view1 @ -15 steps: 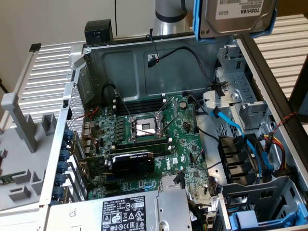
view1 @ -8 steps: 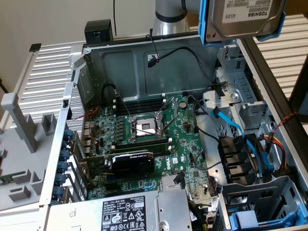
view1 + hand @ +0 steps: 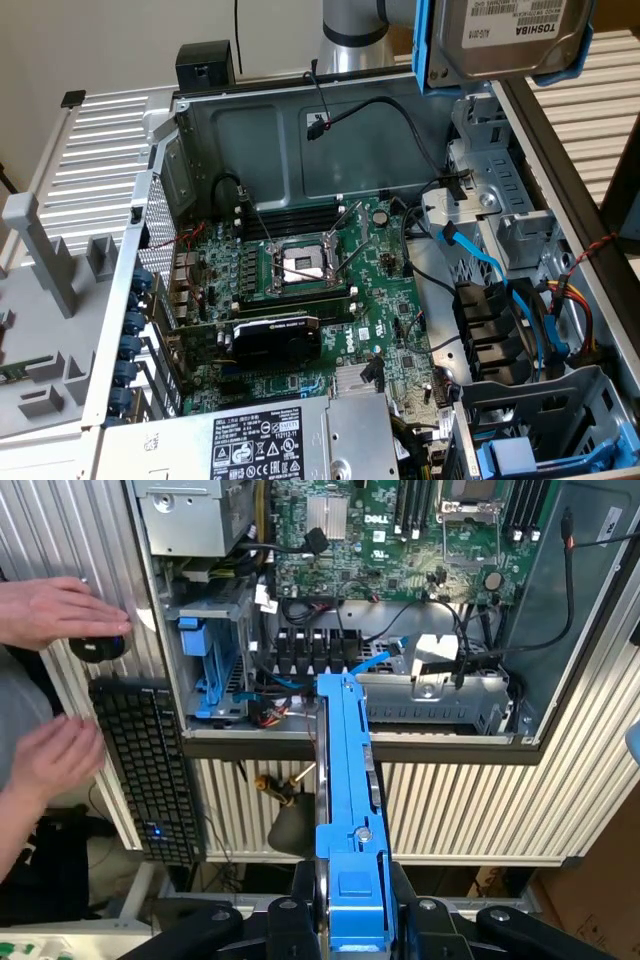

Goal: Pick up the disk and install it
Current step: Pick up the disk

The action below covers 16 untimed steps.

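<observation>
Jaws drawn partway in, the end effector [image 3: 352, 912] clamps one end of the disk [image 3: 500, 40], a flat grey-metal hard drive with a white printed label, set in a bright blue plastic carrier frame. The disk hangs in the air at one o'clock in the exterior view, above the open grey steel computer case [image 3: 290, 130]. Inside the case, a green motherboard [image 3: 390, 300] lies at centre, a bare-metal drive cage [image 3: 490, 200] sits at three o'clock, and a silver power-supply box [image 3: 365, 435] with a black-and-white label sits at six o'clock. Beside the case, a person's one hand [image 3: 55, 610] and other hand [image 3: 55, 755] are near a black keyboard [image 3: 150, 770].
</observation>
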Each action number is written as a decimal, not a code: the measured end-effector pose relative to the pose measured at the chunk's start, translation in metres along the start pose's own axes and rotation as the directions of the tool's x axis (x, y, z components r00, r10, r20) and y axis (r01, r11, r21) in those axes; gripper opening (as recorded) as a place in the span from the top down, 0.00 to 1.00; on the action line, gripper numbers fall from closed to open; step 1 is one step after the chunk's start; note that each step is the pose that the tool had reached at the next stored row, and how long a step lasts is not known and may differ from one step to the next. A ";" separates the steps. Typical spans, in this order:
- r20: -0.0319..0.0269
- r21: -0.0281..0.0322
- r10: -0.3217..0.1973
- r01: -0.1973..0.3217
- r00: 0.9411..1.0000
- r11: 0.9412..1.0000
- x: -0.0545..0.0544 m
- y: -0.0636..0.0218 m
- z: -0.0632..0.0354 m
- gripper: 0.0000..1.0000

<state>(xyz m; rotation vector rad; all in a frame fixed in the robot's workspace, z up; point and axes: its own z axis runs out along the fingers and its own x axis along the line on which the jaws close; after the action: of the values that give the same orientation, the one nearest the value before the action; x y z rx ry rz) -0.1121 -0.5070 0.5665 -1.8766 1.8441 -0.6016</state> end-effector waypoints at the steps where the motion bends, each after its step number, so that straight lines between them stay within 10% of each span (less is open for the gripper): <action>1: 0.000 0.000 0.000 0.000 1.000 1.000 0.000 0.0000 0.0000 0.63; 16: -0.003 0.000 0.004 -0.004 1.000 1.000 0.014 -0.0002 0.0002 0.63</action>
<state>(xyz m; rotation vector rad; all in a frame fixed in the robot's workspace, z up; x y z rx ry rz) -0.1116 -0.5209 0.5665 -1.8727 1.8488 -0.6032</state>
